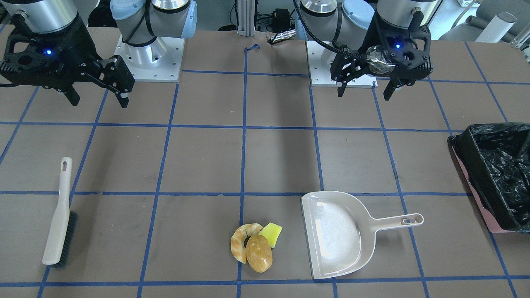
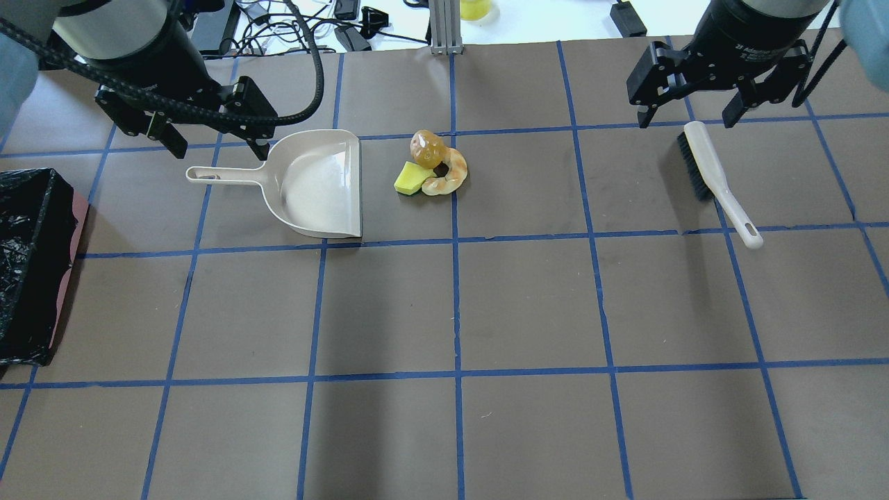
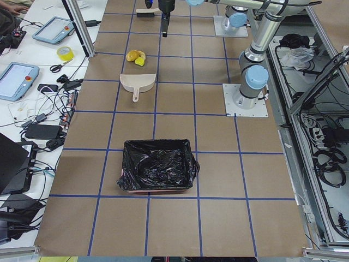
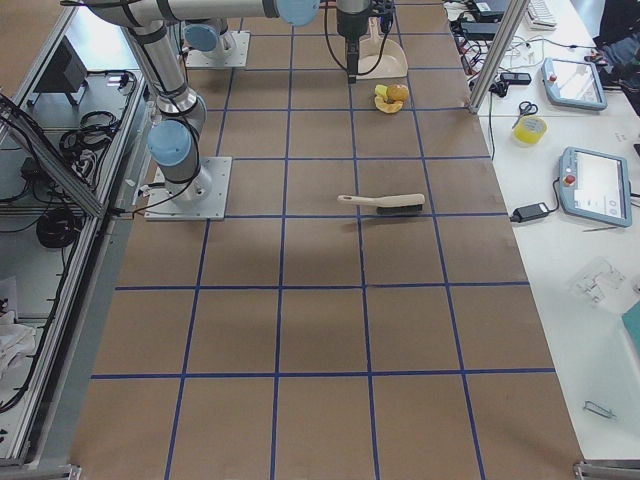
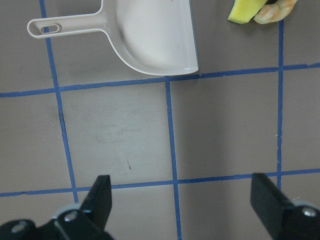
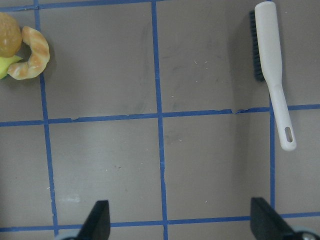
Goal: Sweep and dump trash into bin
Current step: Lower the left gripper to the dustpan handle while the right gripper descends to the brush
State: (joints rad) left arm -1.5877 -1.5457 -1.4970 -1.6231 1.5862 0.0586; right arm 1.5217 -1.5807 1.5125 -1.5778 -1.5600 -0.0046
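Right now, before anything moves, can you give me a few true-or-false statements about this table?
The dustpan is empty. True.
An arm holds the brush. False: it lies untouched on the table.
The three toy food pieces lie clustered together. True.
The food is already in the bin. False: it sits on the table beside the dustpan.
Both arms' jaws are open and empty. True.

Bin (image 2: 68,271) half off the overhead view's left edge — croissant (image 5: 272,12) and wedge (image 5: 244,11) (left wrist view) clipped at top.
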